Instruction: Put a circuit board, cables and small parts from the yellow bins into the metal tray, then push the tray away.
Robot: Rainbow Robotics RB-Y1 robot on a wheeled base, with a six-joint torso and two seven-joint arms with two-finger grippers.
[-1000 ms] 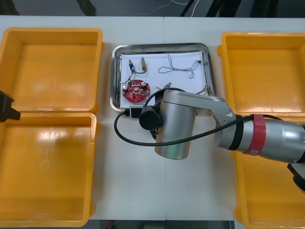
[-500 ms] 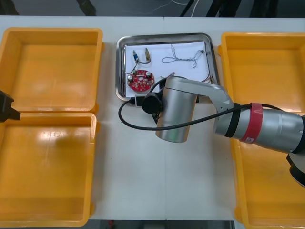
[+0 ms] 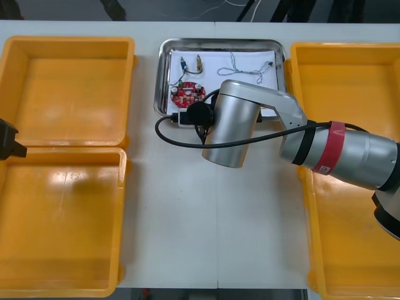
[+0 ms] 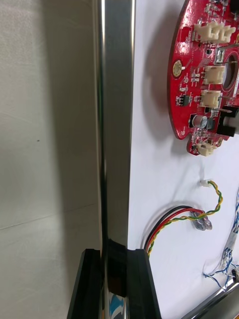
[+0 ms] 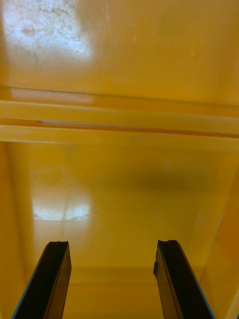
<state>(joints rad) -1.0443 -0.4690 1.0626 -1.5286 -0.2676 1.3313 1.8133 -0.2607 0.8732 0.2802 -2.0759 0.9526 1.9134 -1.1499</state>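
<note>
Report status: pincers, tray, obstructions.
Right pincer shut on metal tray, near rim. Left pincer open over left yellow bins. Circuit board, cables inside tray. Far table edge close ahead.

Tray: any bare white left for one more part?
Yes: white strip between small metal parts and blue-white cable. Crowded at the near rim: circuit board, red-yellow cable, right pincer clamped on the tray. Left pincer idles over yellow bins.

Part of metal tray (image 3: 159, 81) under arm (image 3: 231, 131)
</note>
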